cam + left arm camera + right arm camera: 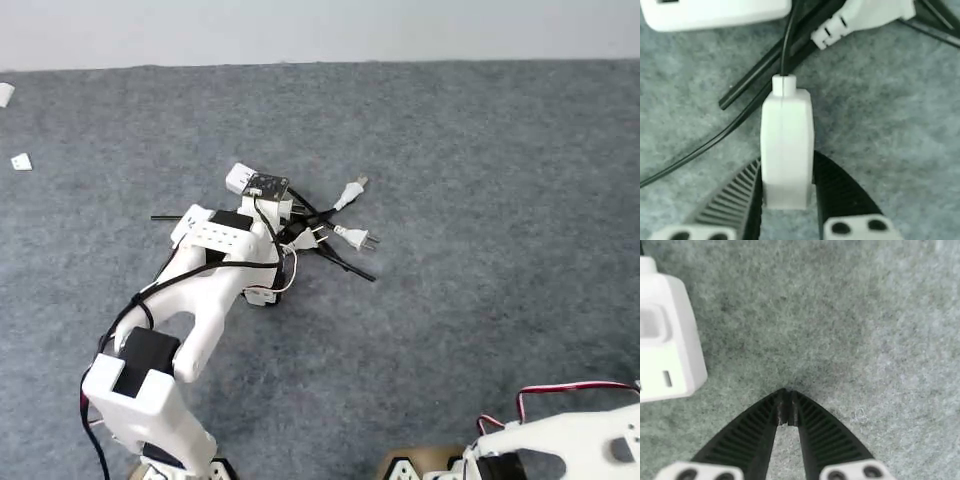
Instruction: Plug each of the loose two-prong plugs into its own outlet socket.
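My left gripper (787,161) is shut on a white outlet block (786,125), and a thin black cable runs out of the block's far end. In the high view this gripper (290,238) sits low in the tangle of cables at the table's middle. Two loose two-prong plugs lie just to its right, one (350,192) farther back and one (356,238) nearer. Another white ribbed plug (860,17) lies just beyond the held block. My right gripper (785,407) is shut with nothing in it, over bare carpet beside a white slotted block (665,335).
A white outlet block (243,180) lies at the back of the tangle and shows as a white block (715,12) in the left wrist view. Black cables (335,258) cross the carpet. The right arm (560,440) rests at the front right corner. Two small white scraps (20,161) lie far left.
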